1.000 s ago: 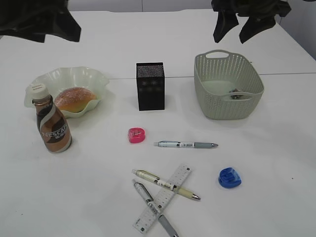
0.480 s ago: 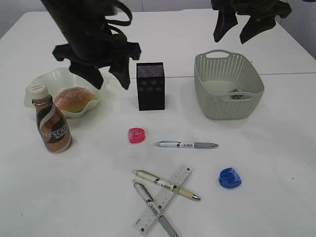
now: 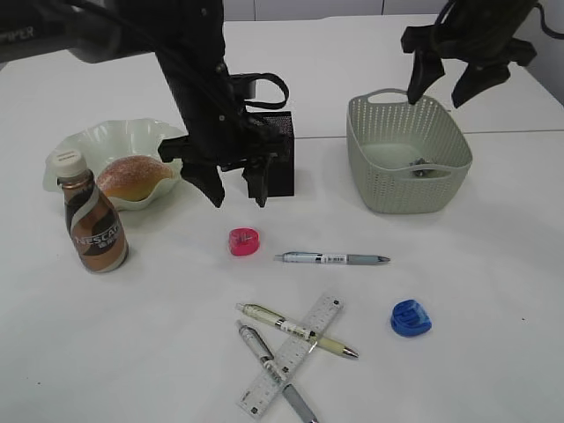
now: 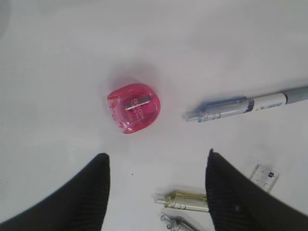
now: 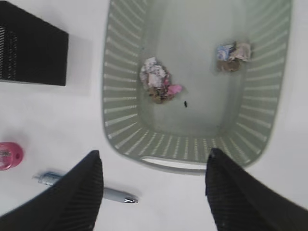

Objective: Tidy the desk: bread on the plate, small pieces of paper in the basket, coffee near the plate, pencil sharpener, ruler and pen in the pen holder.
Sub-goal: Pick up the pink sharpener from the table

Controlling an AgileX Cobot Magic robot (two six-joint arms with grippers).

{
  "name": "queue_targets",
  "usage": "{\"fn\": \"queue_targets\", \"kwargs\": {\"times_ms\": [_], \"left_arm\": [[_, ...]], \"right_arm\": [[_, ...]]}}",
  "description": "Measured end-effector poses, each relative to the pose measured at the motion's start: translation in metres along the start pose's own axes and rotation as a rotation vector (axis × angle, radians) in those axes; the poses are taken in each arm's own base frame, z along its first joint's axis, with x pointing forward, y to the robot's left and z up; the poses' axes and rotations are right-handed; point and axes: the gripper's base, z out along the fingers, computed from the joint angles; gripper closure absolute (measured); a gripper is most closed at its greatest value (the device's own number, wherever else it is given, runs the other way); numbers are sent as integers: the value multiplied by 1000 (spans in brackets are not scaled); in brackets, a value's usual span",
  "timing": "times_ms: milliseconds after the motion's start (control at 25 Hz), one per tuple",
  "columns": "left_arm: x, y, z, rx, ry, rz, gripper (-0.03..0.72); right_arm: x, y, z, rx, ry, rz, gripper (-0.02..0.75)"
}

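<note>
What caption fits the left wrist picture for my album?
Open left hand hovers above the pink sharpener, pens beside it.

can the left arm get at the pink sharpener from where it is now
Probably yes. The left claw hangs open above the pink sharpener, which lies alone on the desk, apart from the nearest pen.

Little here falls outside the job. Along the top of the exterior view, beyond the far edge of the desk, runs a strip of grey wall panels, with one thin upright joint left of the middle. A patch of the same dull grey fills the upper right corner. A tiny dark speck sits on the desk at lower right. In the right wrist view, another dark speck lies on the floor of the basket, near the frame's centre.
</note>
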Motion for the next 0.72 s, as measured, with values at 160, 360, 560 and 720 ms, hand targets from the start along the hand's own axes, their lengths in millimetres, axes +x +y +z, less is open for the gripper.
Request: {"fn": "queue_targets", "kwargs": {"times_ms": [160, 360, 560, 720], "left_arm": [[-2, 1, 15, -10, 30, -32, 227], [-1, 4, 38, -29, 75, -56, 200], [-2, 5, 47, -28, 71, -59, 193], [-5, 7, 50, -17, 52, -68, 191]], "right_arm": [[-2, -23, -3, 17, -11, 48, 248], [-2, -37, -6, 19, -17, 76, 248], [-2, -38, -6, 12, -18, 77, 248], [-2, -38, -6, 10, -18, 76, 248]]}}
